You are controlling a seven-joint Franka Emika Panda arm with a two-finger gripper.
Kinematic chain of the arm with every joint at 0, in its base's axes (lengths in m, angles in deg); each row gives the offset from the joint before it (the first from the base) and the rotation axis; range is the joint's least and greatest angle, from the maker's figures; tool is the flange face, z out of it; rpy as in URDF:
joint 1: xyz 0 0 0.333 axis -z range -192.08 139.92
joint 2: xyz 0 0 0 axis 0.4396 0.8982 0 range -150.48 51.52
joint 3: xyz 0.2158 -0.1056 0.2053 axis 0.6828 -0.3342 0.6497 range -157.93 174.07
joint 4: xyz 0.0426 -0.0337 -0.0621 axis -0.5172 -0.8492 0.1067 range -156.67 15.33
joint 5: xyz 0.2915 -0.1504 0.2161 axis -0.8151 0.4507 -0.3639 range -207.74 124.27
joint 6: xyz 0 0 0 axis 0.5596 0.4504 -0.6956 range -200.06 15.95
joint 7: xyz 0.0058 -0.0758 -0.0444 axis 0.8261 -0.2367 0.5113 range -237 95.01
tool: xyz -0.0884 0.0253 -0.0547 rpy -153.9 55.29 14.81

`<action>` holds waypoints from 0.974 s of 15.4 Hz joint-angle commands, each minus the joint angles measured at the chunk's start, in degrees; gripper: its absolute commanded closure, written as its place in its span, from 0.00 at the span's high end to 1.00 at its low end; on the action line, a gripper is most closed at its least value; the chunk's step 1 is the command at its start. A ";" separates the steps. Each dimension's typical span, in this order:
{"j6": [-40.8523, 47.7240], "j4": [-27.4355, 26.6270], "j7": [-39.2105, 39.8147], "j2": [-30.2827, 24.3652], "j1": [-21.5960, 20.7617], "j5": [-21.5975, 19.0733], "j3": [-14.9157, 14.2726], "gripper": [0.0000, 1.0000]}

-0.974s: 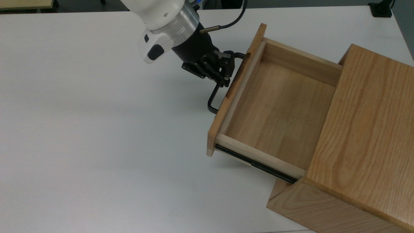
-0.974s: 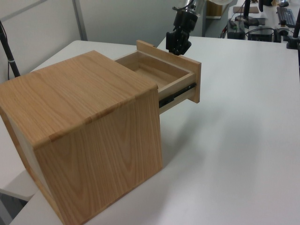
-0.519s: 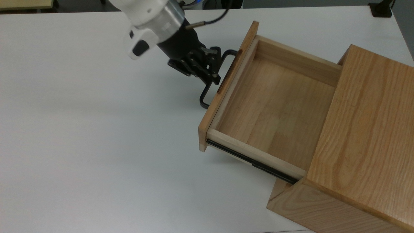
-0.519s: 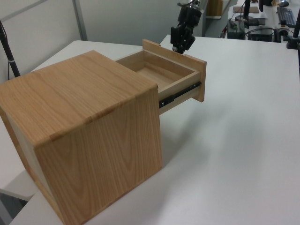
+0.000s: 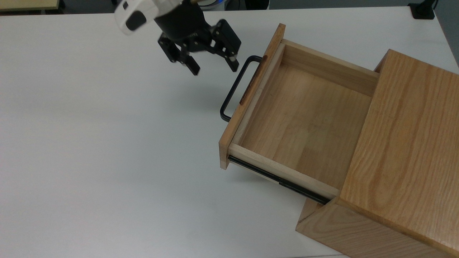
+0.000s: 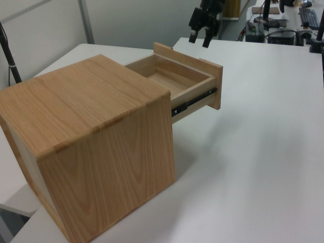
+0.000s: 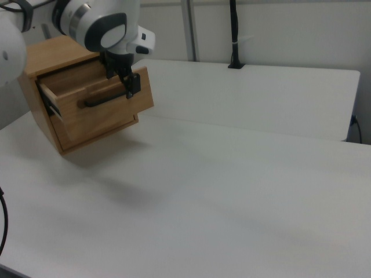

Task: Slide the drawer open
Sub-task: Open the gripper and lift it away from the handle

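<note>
Office lab (desks [image 6: 283,35], partition [image 6: 45,25])

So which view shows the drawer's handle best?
The top view: the whole black handle shows clear of the open gripper. In the right view the handle is small and part-covered by the gripper. In the left view the front panel hides it.

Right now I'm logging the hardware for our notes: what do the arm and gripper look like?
The arm has a glossy white shell with a dark oval inset. A black wrist section leads to the gripper, black with two angular fingers on linkage-style mounts. In the right view the white casing carries a dark grey patch.
</note>
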 commanded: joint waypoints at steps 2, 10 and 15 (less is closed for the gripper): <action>8.36 -1.72 -7.91 -5.55 -0.92 16.03 0.09 1.00; 11.19 -7.70 4.25 -12.59 -1.28 29.68 0.36 1.00; 11.10 -9.89 13.70 -13.91 -0.92 30.57 -0.25 1.00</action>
